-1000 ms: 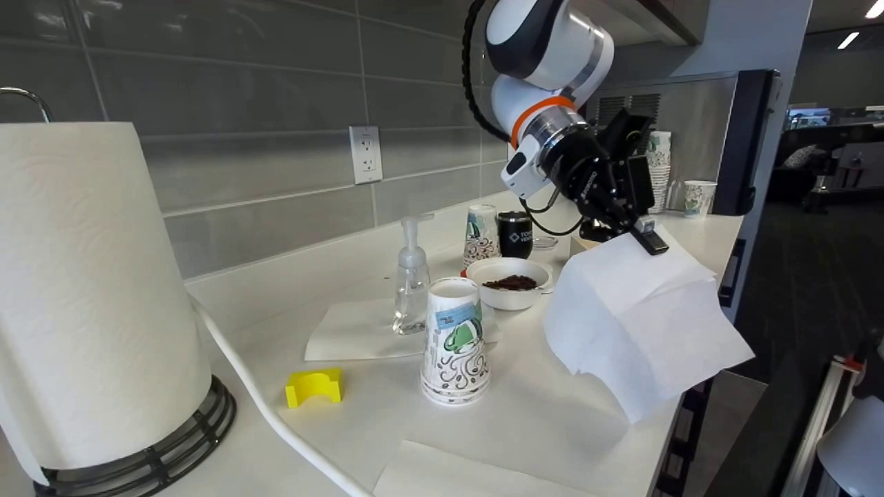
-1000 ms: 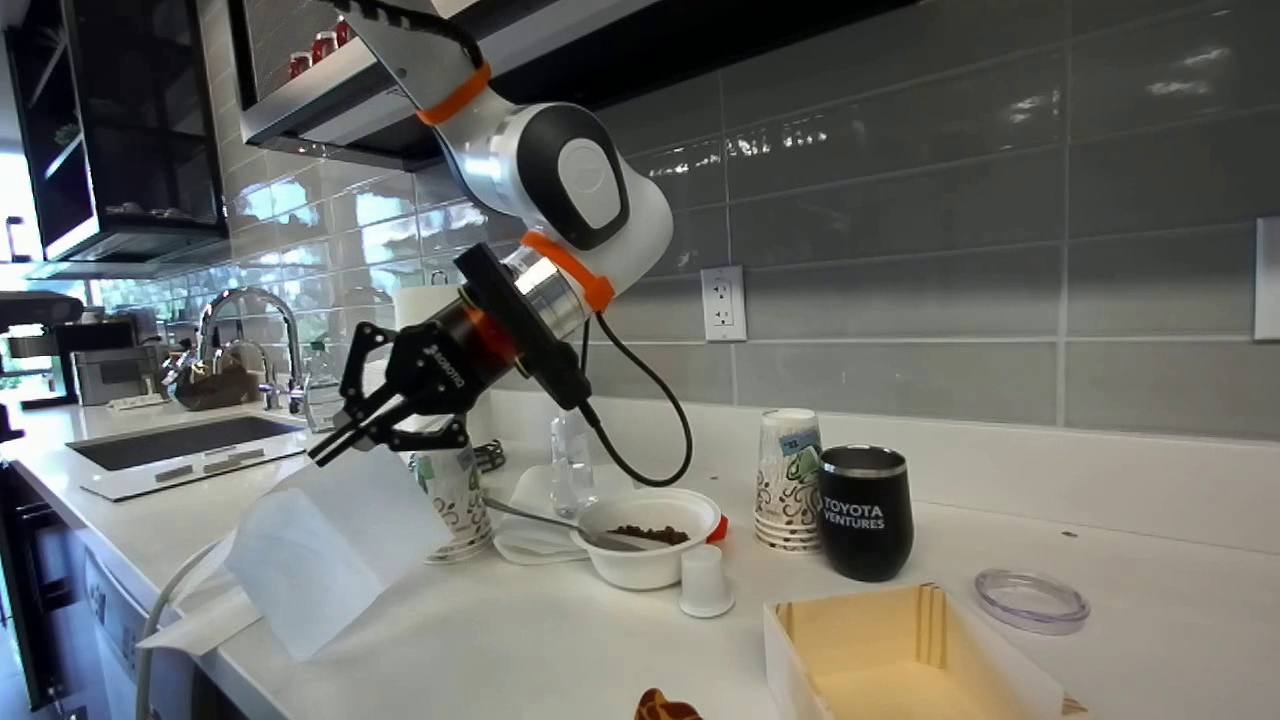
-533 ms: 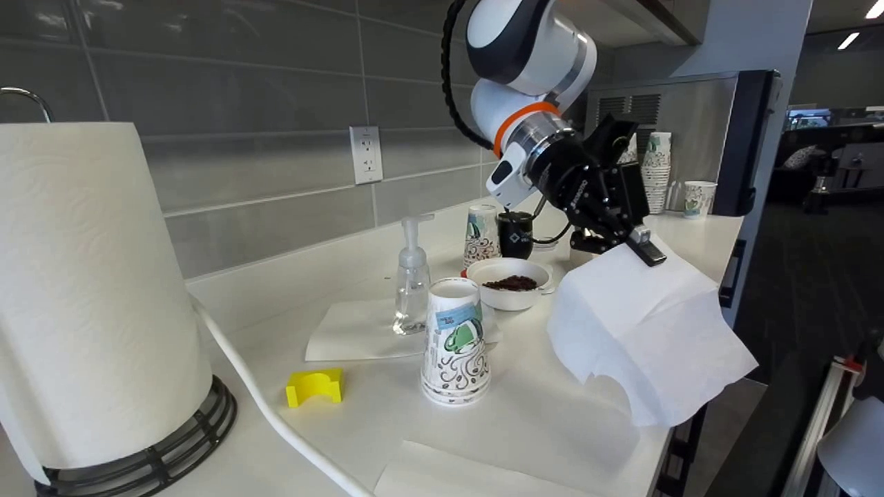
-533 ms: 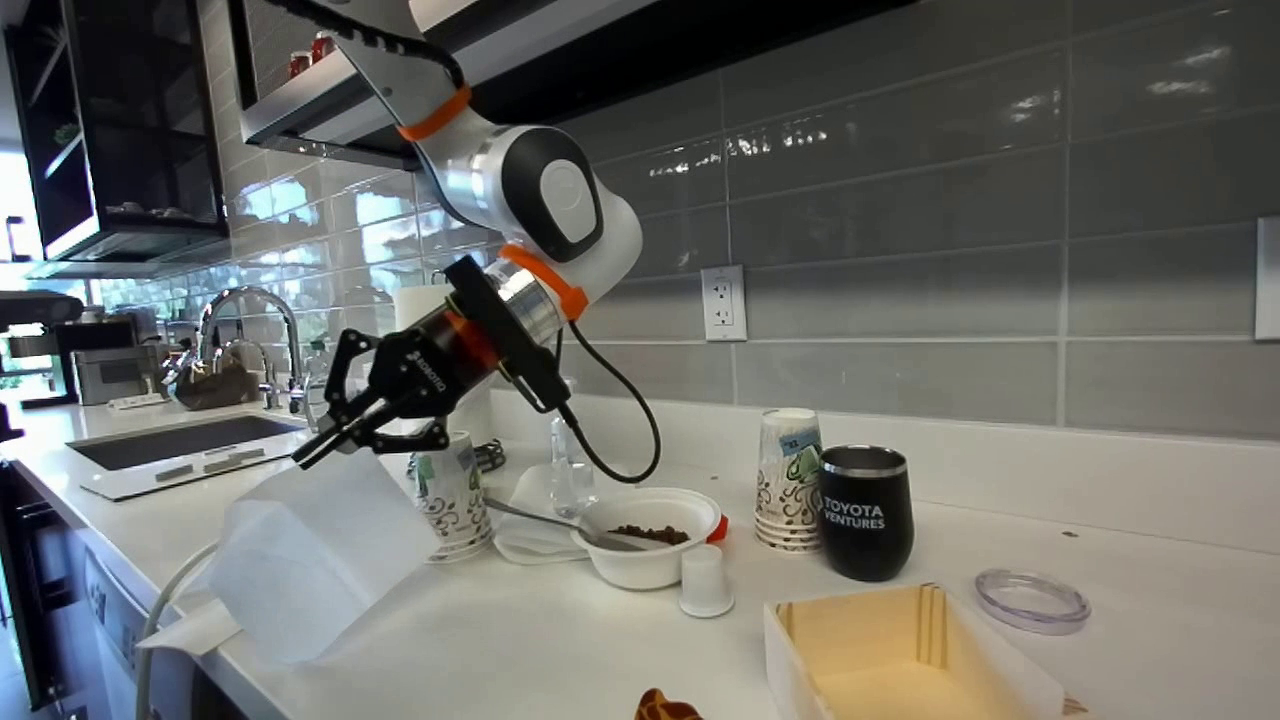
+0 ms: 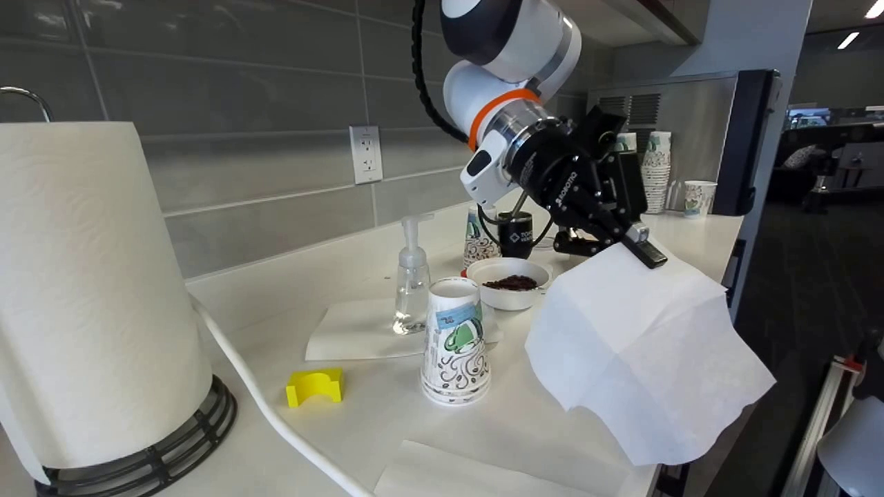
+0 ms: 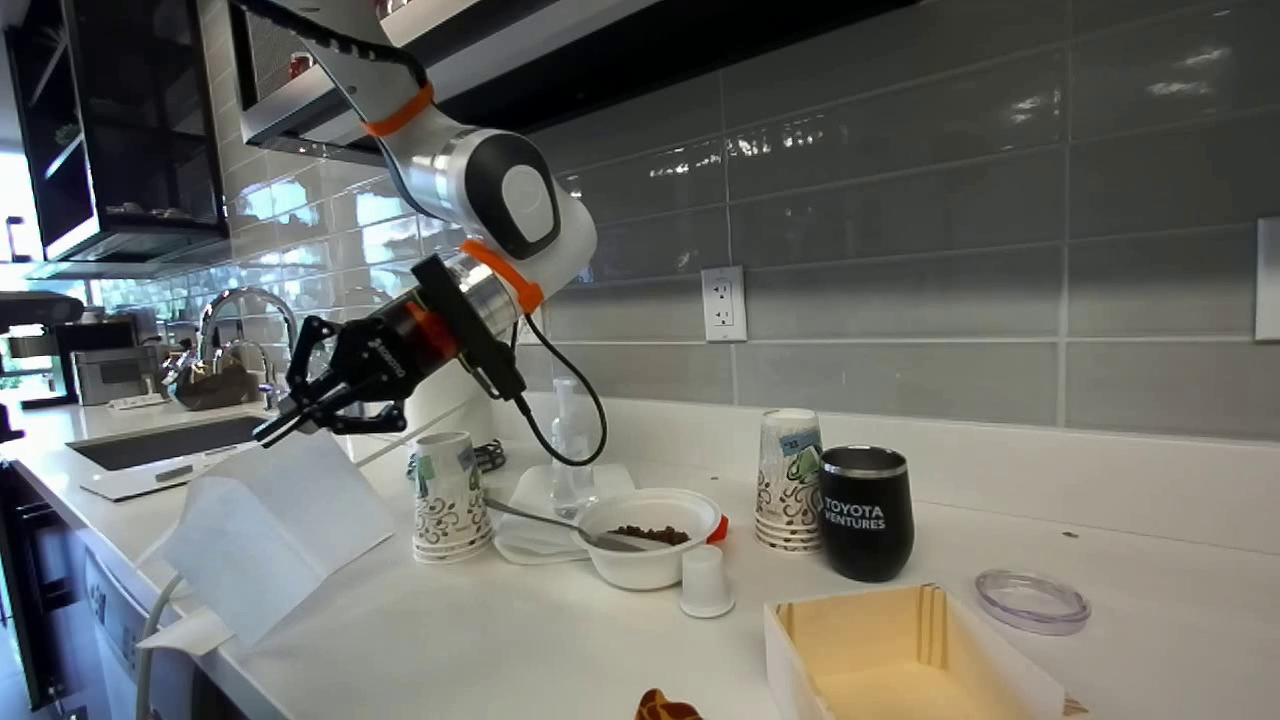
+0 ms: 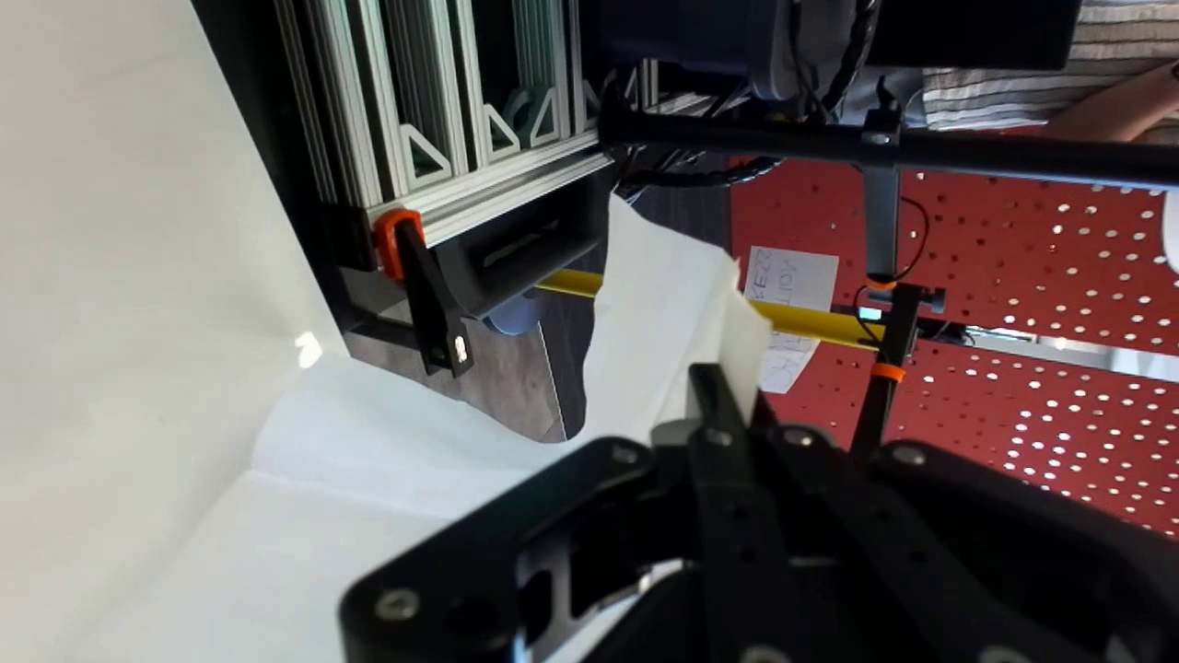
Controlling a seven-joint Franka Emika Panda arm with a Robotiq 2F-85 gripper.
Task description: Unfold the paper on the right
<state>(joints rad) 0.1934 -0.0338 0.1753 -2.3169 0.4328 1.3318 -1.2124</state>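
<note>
2 flat, straight-sided black fingers (image 5: pixel 649 254) of the pincer (image 6: pixel 267 435) press together on the upper part of 1 thin, matte white paper (image 5: pixel 642 352). Tilted and creased into broad panels, the paper hangs just below the pincer, its lower side showing a shallow, scalloped curve. It is on the side of the cup stack (image 5: pixel 454 352) away from the tiled wall (image 5: pixel 262 145). In both exterior views a strip of smooth counter (image 5: pixel 511 428) shows between paper and cup stack; in an exterior view the paper covers part of the counter's edge (image 5: pixel 652 478), with dark floor (image 5: pixel 815 304) beyond. I cannot tell whether it touches the counter. Near the cup stack, on its wall side, a clear pump bottle (image 5: pixel 412 290) stands upright on a flat white sheet (image 5: pixel 352 338). A round, smooth bowl (image 5: pixel 507 299) with dark, grainy contents (image 5: pixel 512 282) and a notched yellow block (image 5: pixel 314 385) are near the cup stack; a textured paper towel roll (image 5: pixel 97 297) stands well apart from it.
</note>
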